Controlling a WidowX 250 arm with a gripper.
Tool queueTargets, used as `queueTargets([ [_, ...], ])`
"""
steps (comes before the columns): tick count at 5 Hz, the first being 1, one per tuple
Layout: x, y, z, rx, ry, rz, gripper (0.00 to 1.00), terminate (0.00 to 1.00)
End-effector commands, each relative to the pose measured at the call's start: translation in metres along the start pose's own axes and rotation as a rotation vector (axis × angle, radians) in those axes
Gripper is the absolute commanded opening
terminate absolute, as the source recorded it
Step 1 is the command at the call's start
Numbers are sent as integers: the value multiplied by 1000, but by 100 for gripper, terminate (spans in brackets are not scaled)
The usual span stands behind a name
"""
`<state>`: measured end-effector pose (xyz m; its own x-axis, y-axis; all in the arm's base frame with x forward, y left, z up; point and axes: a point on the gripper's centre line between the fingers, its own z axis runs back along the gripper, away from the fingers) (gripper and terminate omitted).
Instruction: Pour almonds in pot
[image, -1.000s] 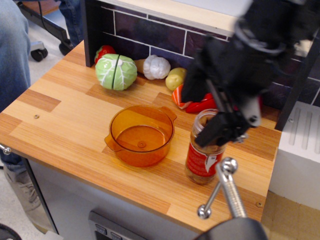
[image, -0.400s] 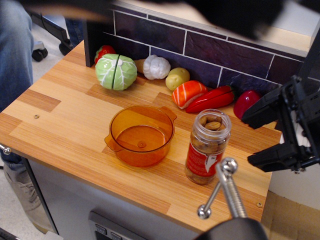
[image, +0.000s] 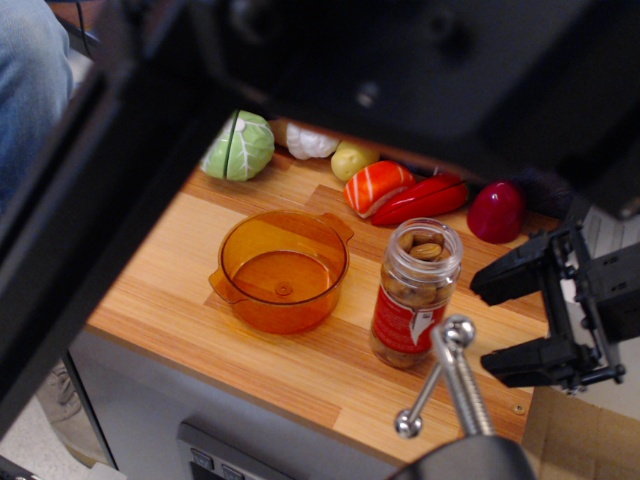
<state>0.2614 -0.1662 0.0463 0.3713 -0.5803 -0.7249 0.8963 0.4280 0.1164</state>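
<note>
Bright, even light; blurred dark foreground

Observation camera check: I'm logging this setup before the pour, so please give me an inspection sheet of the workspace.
Surface: wooden counter, dry.
Job's things: almonds in open upright jar; orange pot beside it, empty.
Clutter: cabbage, garlic, salmon, red pepper, red round toy along the back.
Grippers: gripper open, right of jar, not touching.
Cables: nothing seen.
Surroundings: dark blurred structure overhead; person at left.
</note>
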Motion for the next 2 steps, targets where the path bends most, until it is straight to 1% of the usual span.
queueTargets([
  [1, -12, 18, -17, 6, 60, -26, 100, 0],
  [2, -19, 28, -23, 15, 101, -52, 100, 0],
])
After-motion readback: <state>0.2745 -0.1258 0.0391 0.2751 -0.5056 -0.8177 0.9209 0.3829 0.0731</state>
